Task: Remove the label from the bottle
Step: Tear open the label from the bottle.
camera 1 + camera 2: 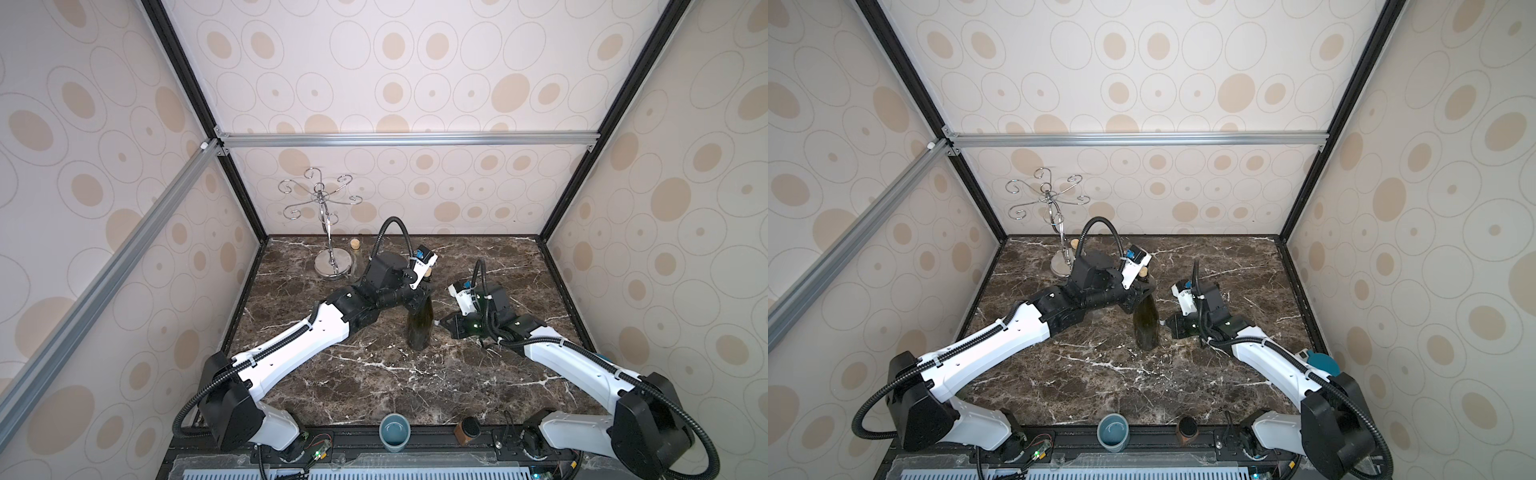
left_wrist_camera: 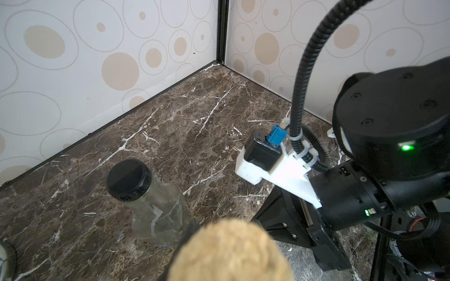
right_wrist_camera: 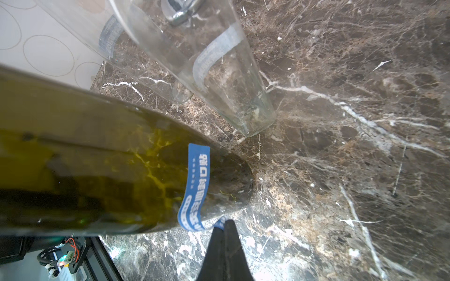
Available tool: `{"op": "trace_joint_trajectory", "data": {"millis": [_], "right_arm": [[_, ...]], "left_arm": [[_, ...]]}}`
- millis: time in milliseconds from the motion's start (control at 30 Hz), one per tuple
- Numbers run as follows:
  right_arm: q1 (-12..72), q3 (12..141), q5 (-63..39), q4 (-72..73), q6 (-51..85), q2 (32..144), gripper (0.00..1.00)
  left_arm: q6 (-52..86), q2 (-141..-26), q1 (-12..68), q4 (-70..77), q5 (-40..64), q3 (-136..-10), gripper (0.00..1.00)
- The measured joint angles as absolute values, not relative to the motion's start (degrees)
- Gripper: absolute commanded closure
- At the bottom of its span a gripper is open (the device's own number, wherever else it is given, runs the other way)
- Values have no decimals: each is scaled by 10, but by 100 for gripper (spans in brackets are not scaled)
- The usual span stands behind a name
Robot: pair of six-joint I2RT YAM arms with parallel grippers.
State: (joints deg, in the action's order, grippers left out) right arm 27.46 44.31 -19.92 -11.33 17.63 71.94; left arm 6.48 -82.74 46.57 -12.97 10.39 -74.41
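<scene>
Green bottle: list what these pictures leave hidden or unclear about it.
- In both top views the left gripper covers the green bottle neck; in the left wrist view the blurred cork hides it.
- Right wrist view: the label curves out of sight behind the bottle; top views: label too small.

The bottle [image 3: 97, 170] is olive-green, its label [image 3: 197, 175] blue, the tabletop [image 3: 341, 170] brown white-veined marble.

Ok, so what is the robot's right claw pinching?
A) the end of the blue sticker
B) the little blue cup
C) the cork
A: in the right wrist view, the right claw is shut on the loose end of the blue sticker, which is stuck low on the green bottle.
</scene>
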Motion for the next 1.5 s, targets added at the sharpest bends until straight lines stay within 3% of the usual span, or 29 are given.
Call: {"op": "trace_joint_trajectory", "data": {"millis": [1500], "right_arm": [[228, 468, -250, -159, 149, 733, 100]], "left_arm": [[38, -841, 474, -134, 169, -758, 88]]}}
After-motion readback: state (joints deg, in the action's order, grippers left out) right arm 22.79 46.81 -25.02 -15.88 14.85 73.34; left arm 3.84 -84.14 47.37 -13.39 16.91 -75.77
